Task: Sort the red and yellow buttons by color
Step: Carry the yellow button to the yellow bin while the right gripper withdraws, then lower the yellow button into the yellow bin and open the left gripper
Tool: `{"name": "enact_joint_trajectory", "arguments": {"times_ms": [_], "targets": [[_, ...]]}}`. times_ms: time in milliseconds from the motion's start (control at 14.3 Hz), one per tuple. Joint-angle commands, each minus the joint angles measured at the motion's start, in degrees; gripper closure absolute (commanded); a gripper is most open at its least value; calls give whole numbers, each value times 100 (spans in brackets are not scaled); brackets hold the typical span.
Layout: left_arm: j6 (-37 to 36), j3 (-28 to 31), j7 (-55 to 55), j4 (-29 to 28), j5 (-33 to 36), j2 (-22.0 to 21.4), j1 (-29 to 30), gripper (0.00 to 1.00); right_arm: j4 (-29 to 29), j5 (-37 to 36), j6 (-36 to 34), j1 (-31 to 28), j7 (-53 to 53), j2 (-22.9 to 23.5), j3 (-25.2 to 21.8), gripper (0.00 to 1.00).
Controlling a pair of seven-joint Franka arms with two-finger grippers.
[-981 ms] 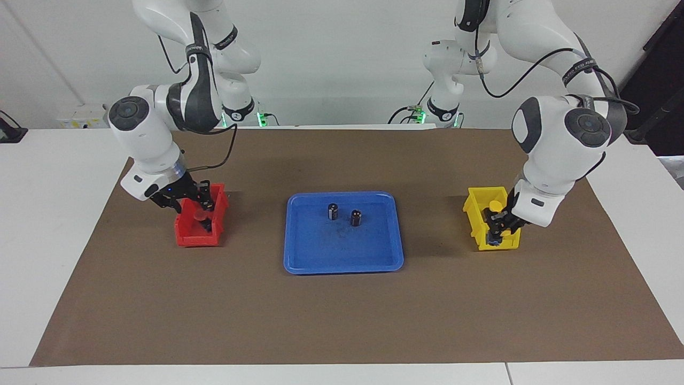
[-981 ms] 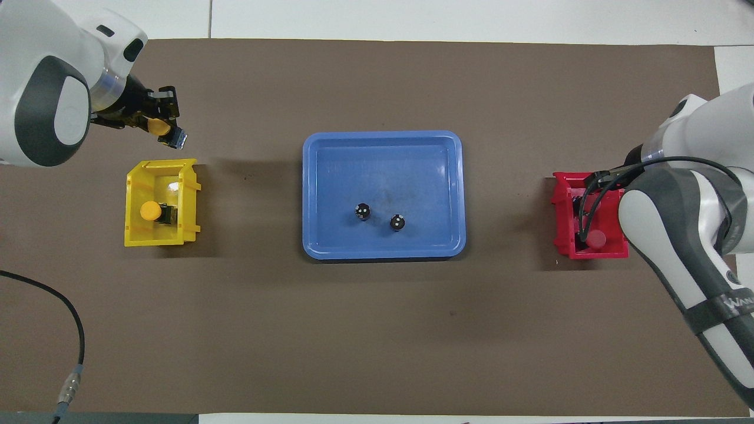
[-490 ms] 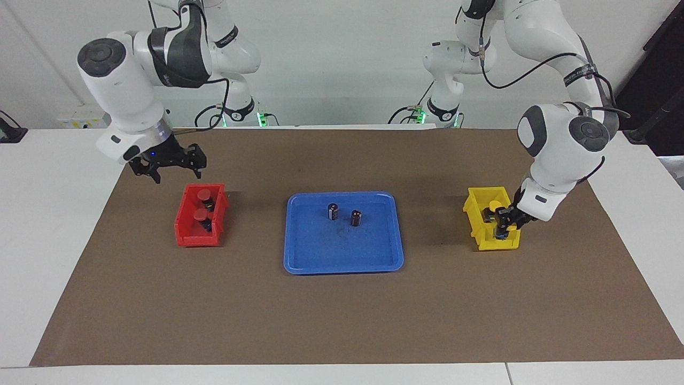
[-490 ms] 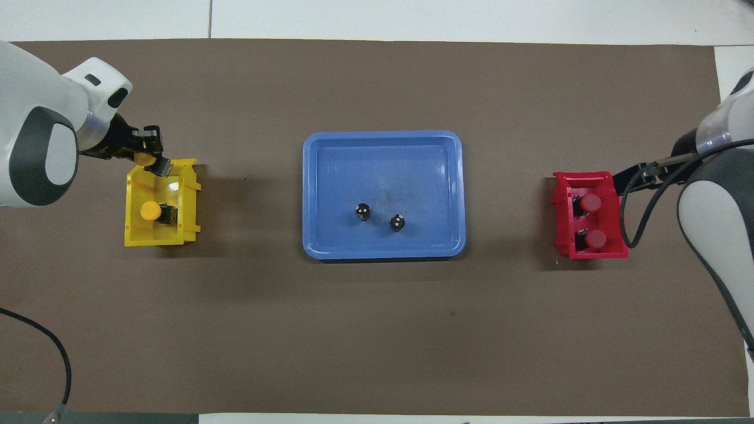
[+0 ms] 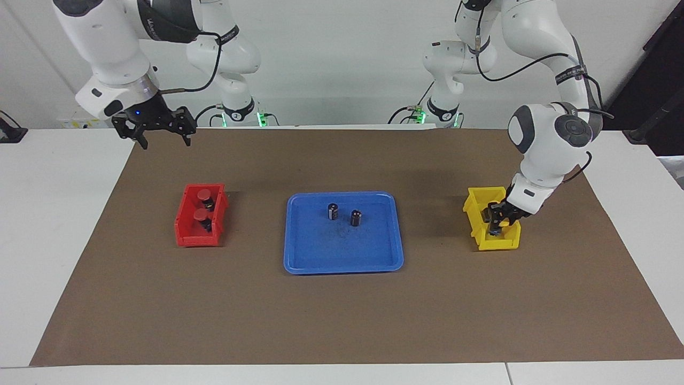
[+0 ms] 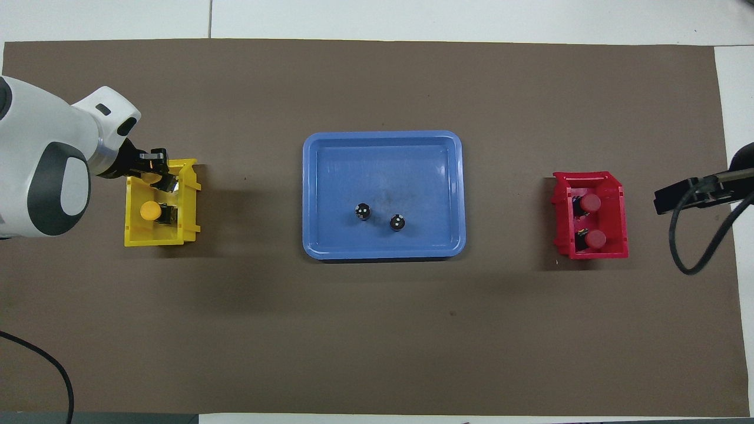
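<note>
White tabletop (image 5: 48, 224), seam lines visible along top in overhead view. Brown paper mat (image 5: 342, 315) covering most of it. Plain white wall (image 5: 342, 59) across top of facing view. Dark panel (image 5: 660, 80) at upper right edge. Black object (image 5: 9, 132) at left edge. Even, soft lighting, faint shadows.

2 red buttons (image 6: 590, 203) binned; 1 yellow button (image 6: 149, 211) binned.
</note>
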Motion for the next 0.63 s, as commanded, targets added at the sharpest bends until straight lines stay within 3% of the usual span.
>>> {"name": "enact_joint_trajectory", "arguments": {"times_ms": [0,140,420,560], "targets": [[449,-37,203,-586,-44,-360,125,99,902,62,-511,56,-10,535,-249,0],[678,-37,194,-675,-44,-370,152,99,676,79,-450,644,-2,404,-1074,0],[880,-37,177,-780,-44,-369,187,99,437,62,-414,1225,113,333,-1814,0],[1179,-37,168,-903,-44,-361,187,98,358,70,-406,1236,130,298,-1869,0]]}}
